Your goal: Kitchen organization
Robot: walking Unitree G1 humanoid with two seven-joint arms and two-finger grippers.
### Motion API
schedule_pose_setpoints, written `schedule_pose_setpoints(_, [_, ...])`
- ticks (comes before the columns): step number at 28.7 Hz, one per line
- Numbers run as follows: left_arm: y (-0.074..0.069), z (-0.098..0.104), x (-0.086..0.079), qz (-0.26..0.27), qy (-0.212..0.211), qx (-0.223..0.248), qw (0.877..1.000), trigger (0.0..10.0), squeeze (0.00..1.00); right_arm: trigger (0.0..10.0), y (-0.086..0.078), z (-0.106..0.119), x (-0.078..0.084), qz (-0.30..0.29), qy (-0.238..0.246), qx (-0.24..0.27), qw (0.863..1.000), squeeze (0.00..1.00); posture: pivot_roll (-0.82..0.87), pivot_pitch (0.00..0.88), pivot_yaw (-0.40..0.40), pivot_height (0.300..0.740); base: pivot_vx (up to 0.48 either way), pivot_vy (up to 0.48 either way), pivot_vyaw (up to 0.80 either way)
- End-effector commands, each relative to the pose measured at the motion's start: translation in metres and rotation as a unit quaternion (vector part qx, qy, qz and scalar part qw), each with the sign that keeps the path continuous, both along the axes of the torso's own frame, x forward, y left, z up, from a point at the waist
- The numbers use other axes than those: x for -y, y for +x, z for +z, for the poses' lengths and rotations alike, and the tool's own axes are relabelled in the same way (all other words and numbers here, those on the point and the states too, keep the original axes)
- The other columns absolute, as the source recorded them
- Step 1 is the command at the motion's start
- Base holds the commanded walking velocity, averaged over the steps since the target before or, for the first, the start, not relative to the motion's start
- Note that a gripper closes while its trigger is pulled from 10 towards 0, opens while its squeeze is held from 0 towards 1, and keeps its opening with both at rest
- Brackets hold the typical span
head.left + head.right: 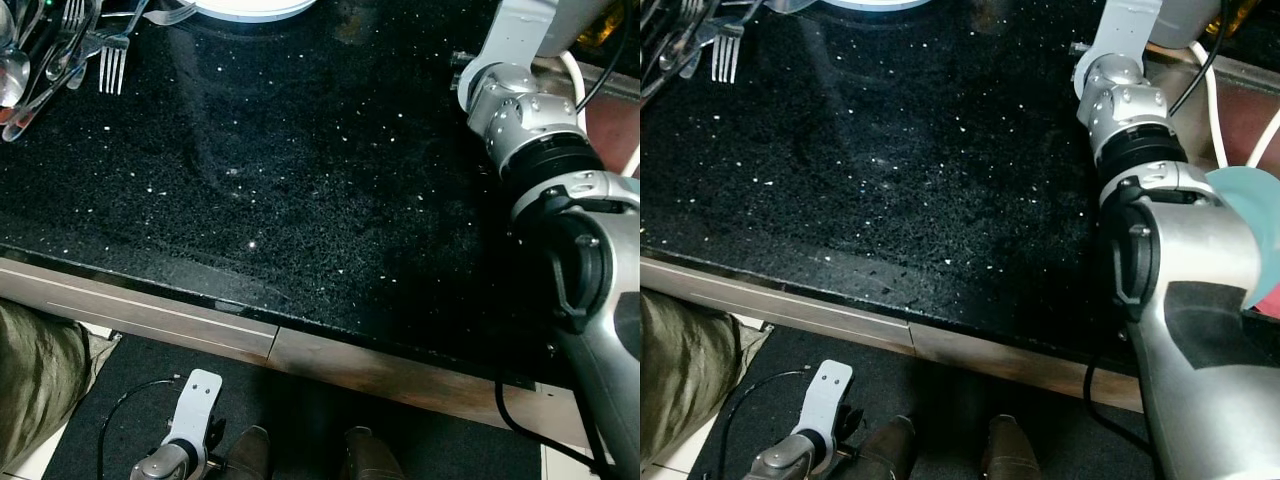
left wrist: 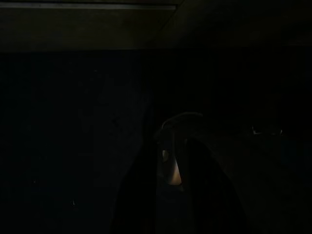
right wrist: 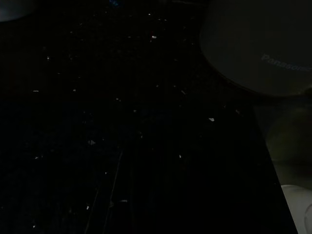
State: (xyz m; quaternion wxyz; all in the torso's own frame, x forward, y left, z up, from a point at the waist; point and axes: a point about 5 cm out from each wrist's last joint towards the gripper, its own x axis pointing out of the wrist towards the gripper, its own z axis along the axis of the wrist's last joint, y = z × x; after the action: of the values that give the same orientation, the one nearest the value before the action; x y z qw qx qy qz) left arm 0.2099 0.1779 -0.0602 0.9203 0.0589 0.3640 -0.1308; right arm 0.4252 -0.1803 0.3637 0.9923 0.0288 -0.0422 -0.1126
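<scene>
- Your right silver arm (image 1: 530, 120) reaches over the speckled black stone countertop (image 1: 300, 170); can't tell its gripper state.
- Silver forks and spoons (image 1: 60, 50) look next; you'll need reach.

At twelve o'clock a white plate (image 1: 255, 8) and at ten o'clock piled cutlery (image 1: 45, 50) run off the frame's edge.
</scene>
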Motion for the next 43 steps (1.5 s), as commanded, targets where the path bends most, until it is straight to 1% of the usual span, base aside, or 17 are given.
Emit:
schedule_pose_setpoints(1, [-0.048,-0.028,-0.002,0.003,0.015,-0.099,0.995,10.0,0.00,10.0,0.003,-0.029,0.003,0.000,0.004,-0.057,0.998,0.00,0.16,0.426,-0.152,0.740,0.000,0.000,0.00])
schedule_pose_setpoints(4, [-0.047,-0.028,-0.002,0.004,0.015,-0.098,0.995,10.0,0.00,10.0,0.003,-0.030,0.001,0.009,-0.003,-0.061,0.998,0.00,0.15,0.422,-0.156,0.740,0.000,0.000,0.00])
schedule_pose_setpoints(5, [-0.047,-0.028,-0.001,0.004,0.015,-0.098,0.995,10.0,0.00,0.0,0.003,-0.030,0.001,0.011,-0.008,-0.064,0.998,0.00,0.15,0.422,-0.157,0.740,0.000,0.000,0.00])
schedule_pose_setpoints(20, [-0.046,-0.028,0.000,0.006,0.015,-0.094,0.995,10.0,0.00,0.0,0.003,-0.028,0.000,0.020,-0.007,-0.061,0.998,0.00,0.15,0.410,-0.162,0.740,0.000,0.000,0.00])
schedule_pose_setpoints(22, [-0.046,-0.028,0.000,0.006,0.015,-0.094,0.995,10.0,0.00,0.0,0.003,-0.028,0.000,0.021,-0.001,-0.057,0.998,0.00,0.15,0.409,-0.162,0.740,0.000,0.000,0.00])
schedule_pose_setpoints(25, [-0.045,-0.028,0.001,0.007,0.015,-0.093,0.996,10.0,0.00,0.0,0.003,-0.020,-0.002,0.036,0.052,-0.027,0.998,0.00,0.15,0.403,-0.159,0.740,0.000,0.000,0.00])
schedule_pose_setpoints(26, [-0.045,-0.028,0.001,0.007,0.015,-0.093,0.996,10.0,0.00,0.0,0.003,-0.020,-0.002,0.036,0.052,-0.027,0.998,0.00,0.15,0.403,-0.159,0.740,0.000,0.000,0.00])
schedule_pose_setpoints(27, [-0.044,-0.027,0.001,0.007,0.015,-0.092,0.996,10.0,0.00,0.0,0.003,-0.012,-0.005,0.063,0.082,-0.003,0.995,0.00,0.15,0.399,-0.158,0.740,0.000,0.000,0.00])
schedule_pose_setpoints(28, [-0.043,-0.027,0.001,0.007,0.015,-0.092,0.996,10.0,0.00,0.0,0.002,-0.008,-0.008,0.087,0.100,0.010,0.991,0.00,0.15,0.395,-0.155,0.740,0.000,0.000,0.00])
schedule_pose_setpoints(29, [-0.043,-0.027,0.001,0.007,0.015,-0.092,0.996,10.0,0.00,0.0,0.002,-0.008,-0.008,0.087,0.100,0.010,0.991,0.00,0.15,0.395,-0.155,0.740,0.000,0.000,0.00])
schedule_pose_setpoints(31, [-0.041,-0.026,0.001,0.007,0.015,-0.091,0.996,10.0,0.00,0.0,0.002,0.000,-0.014,0.137,0.121,0.035,0.982,0.00,0.15,0.390,-0.151,0.740,0.000,0.000,0.00])
schedule_pose_setpoints(32, [-0.041,-0.026,0.001,0.007,0.015,-0.091,0.996,10.0,0.00,0.0,0.002,0.000,-0.014,0.137,0.121,0.035,0.982,0.00,0.15,0.390,-0.151,0.740,0.000,0.000,0.00])
schedule_pose_setpoints(34, [-0.037,-0.025,0.001,0.007,0.015,-0.089,0.996,10.0,0.00,0.0,0.000,0.008,-0.020,0.192,0.136,0.054,0.971,0.00,0.14,0.378,-0.143,0.740,0.000,0.000,0.00])
schedule_pose_setpoints(37, [-0.034,-0.024,0.000,0.007,0.017,-0.088,0.996,10.0,0.00,0.0,-0.001,0.014,-0.022,0.214,0.127,0.065,0.966,0.00,0.14,0.368,-0.136,0.740,0.000,0.000,0.00])
schedule_pose_setpoints(39, [-0.032,-0.023,0.000,0.007,0.017,-0.088,0.996,10.0,0.00,0.0,-0.002,0.016,-0.021,0.216,0.120,0.068,0.967,0.00,0.14,0.366,-0.135,0.740,0.000,0.000,0.00])
schedule_pose_setpoints(42, [-0.030,-0.022,0.000,0.006,0.018,-0.086,0.996,10.0,0.00,0.0,-0.004,0.025,-0.020,0.218,0.105,0.089,0.966,0.00,0.14,0.357,-0.132,0.740,0.000,0.000,0.00])
schedule_pose_setpoints(43, [-0.030,-0.022,0.000,0.005,0.018,-0.086,0.996,10.0,0.00,0.7,-0.005,0.029,-0.020,0.217,0.110,0.101,0.965,0.00,0.14,0.357,-0.132,0.740,0.000,0.000,0.00])
